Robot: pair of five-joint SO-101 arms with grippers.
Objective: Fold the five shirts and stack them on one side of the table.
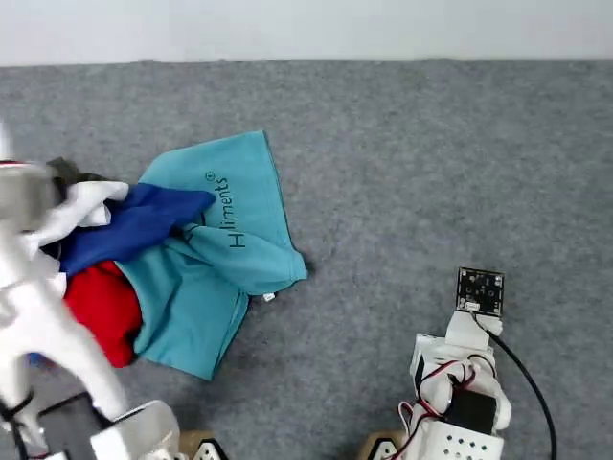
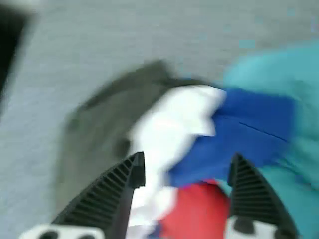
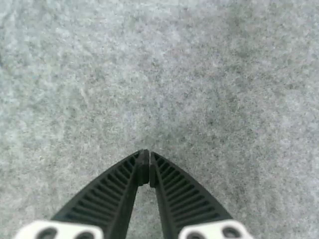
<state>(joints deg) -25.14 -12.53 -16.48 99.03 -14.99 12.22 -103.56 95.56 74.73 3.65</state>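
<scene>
A heap of shirts lies at the table's left: a teal shirt (image 1: 225, 254) spread widest, a blue shirt (image 1: 134, 225) across it, a red shirt (image 1: 105, 307) at the near side, a white shirt (image 1: 81, 206) and a dark grey shirt (image 1: 67, 172) at the far left. My left gripper (image 2: 187, 167) hangs open above the pile, its fingers framing the white shirt (image 2: 172, 129), blue shirt (image 2: 244, 129) and red shirt (image 2: 197, 214), with the grey shirt (image 2: 104, 124) beside them. My right gripper (image 3: 148, 167) is shut over bare grey felt with nothing between its fingers.
The left arm (image 1: 43, 316) rises over the pile's left edge and hides part of it. The right arm (image 1: 460, 393) is folded at the near right. Grey felt (image 1: 441, 172) covers the table's middle and right, and a white wall runs along the far edge.
</scene>
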